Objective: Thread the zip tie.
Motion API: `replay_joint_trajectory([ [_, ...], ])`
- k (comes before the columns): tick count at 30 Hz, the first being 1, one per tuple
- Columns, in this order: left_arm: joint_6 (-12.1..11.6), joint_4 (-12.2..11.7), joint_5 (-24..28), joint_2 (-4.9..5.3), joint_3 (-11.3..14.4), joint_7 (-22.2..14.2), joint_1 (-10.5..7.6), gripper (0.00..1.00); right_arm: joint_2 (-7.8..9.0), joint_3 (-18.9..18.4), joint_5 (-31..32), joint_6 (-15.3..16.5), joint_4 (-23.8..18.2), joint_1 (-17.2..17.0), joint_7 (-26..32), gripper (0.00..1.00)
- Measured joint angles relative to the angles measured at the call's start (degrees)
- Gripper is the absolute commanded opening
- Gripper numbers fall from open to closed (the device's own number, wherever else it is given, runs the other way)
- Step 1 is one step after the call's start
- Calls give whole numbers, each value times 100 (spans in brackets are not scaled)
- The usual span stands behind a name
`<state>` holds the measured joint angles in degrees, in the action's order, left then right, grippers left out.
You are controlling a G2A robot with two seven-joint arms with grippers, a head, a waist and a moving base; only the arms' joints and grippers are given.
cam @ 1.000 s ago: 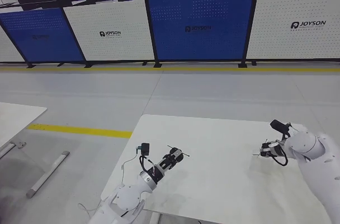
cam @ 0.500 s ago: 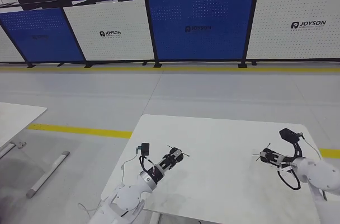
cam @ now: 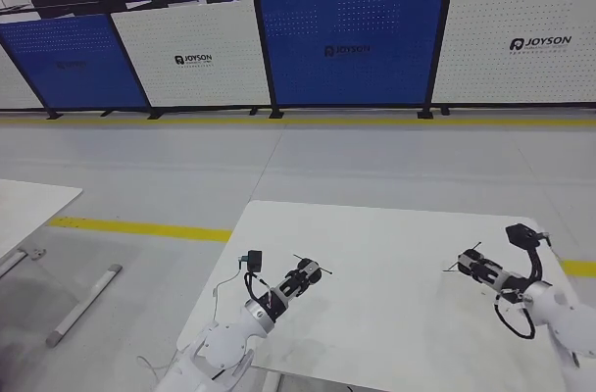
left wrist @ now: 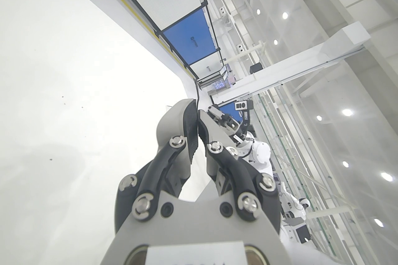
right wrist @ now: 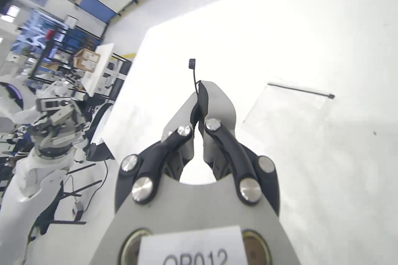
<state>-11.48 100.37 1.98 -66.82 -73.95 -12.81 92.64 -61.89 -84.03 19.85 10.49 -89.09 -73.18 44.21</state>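
Observation:
My left gripper (cam: 311, 271) sits over the near left part of the white table (cam: 386, 314), shut on a thin black zip tie (cam: 324, 269) that crosses its tips. In the left wrist view the fingers (left wrist: 186, 123) are pressed together and a short black strap (left wrist: 196, 90) sticks out past them. My right gripper (cam: 462, 261) hovers at the table's right side, shut on a second zip tie (cam: 474, 248). The right wrist view shows that tie's square head (right wrist: 192, 63) poking out beyond the shut gripper (right wrist: 199, 92).
Another black zip tie (right wrist: 298, 89) lies flat on the table at the edge of a clear plastic sheet (right wrist: 286, 107). A wide bare stretch of table separates the two grippers. Blue and white panels (cam: 347, 49) stand far behind.
The right arm has swung outward and lower toward the near right corner, while its gripper rose and shifted a little sideways with the tie. The left arm has not moved.

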Motion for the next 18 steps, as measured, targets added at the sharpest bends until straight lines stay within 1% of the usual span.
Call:
replay_joint_trajectory([
  [1, 0, 0, 0, 0, 0, 0, 0, 0, 12, -74, -103, 236, -74, -122, -41, 0],
  [2, 0, 0, 0, 0, 0, 0, 0, 0, 28, -155, -228, 572, -132, -255, -47, 0],
  [3, 0, 0, 0, 0, 0, 0, 0, 0, 41, -197, -294, 794, -163, -334, -41, 0],
  [4, 0, 0, 0, 0, 0, 0, 0, 0, 52, -209, -349, 938, -235, -401, -23, 0],
  [5, 0, 0, 0, 0, 0, 0, 0, 0, 68, -188, -414, 979, -394, -479, 19, 0],
  [6, 0, 0, 0, 0, 0, 0, 0, 0, 83, -161, -433, 947, -508, -533, 48, 0],
  [8, 0, 0, 0, 0, 0, 0, 0, 0, 114, -92, -365, 898, -619, -616, 45, 0],
  [18, 0, 0, 0, 0, 0, 0, 0, 0, 118, -81, -342, 899, -609, -619, 33, 0],
])
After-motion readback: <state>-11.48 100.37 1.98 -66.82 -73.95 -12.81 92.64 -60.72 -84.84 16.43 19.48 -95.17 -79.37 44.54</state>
